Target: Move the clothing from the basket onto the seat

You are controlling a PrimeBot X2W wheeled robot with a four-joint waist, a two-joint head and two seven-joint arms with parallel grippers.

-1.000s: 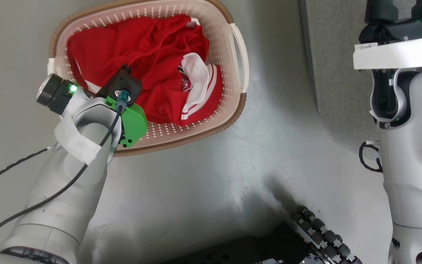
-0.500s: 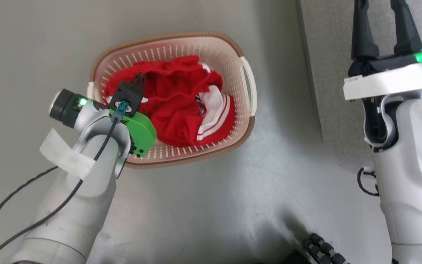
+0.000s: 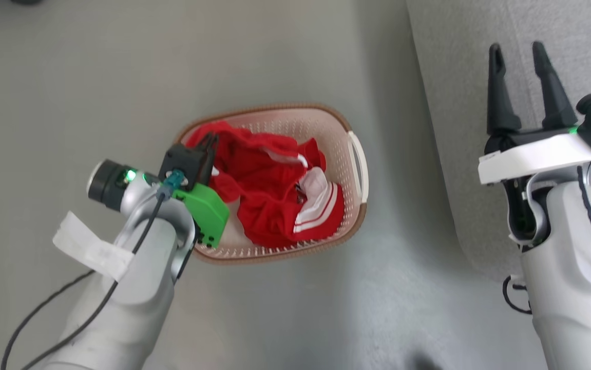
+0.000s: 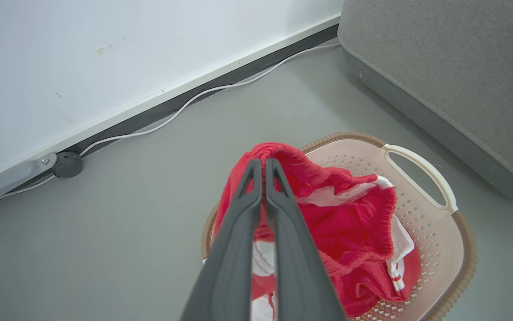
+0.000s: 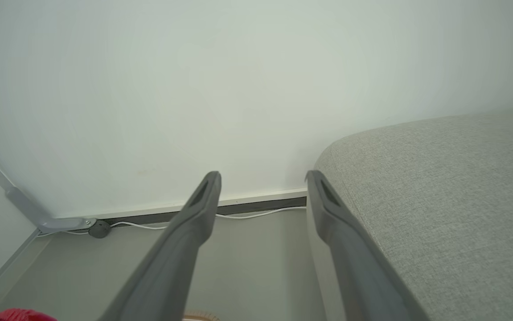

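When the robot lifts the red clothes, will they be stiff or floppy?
Probably floppy: the clothing droops in folds below where the left tool pinches it. Likely light, since that one pinch holds a bunch up. Its loose end may drag on the basket.

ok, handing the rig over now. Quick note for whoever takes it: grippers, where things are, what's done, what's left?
Left gripper: shut on a fold at the edge of the red garment.
Right gripper: open, empty, over the edge of the sofa.
Things: the pinched fold stands above the rim of the basket; the rest of the garment lies inside. The basket sits on the floor beside the sofa.
Done: garment gripped.
Left: lift it clear of the basket, carry it over to the sofa, release it there.
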